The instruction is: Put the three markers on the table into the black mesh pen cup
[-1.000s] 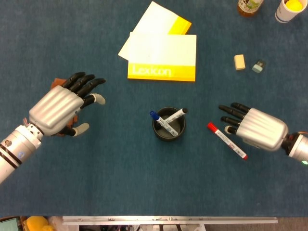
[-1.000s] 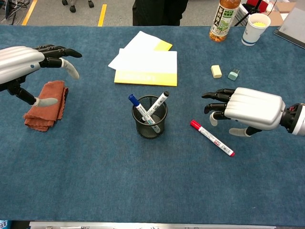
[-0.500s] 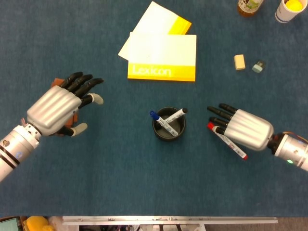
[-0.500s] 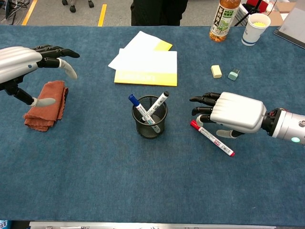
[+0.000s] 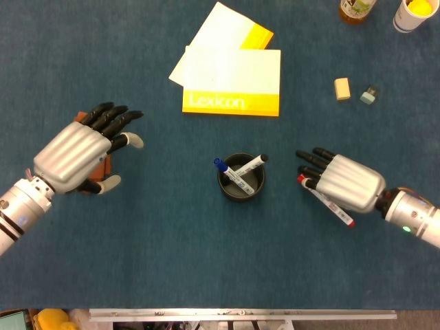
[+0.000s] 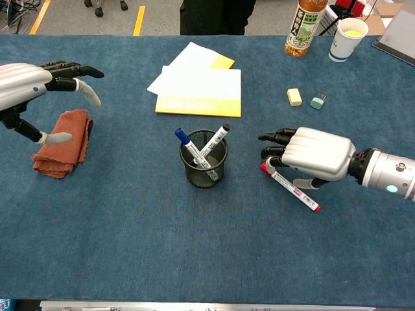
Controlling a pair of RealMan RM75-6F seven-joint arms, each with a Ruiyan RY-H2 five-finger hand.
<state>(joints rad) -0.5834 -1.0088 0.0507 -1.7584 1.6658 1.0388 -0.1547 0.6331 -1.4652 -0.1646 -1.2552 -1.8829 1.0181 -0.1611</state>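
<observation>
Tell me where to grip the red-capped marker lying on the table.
Grip the red-capped marker around mid-barrel, coming from above with fingers across its width. It lies flat and diagonal, cap end toward the black mesh pen cup, and the right hand already hovers over its cap half.

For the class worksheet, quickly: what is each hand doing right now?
Left hand: open, holding nothing, above the cloth.
Right hand: over the red marker; whether its fingers grip it cannot be told.
</observation>
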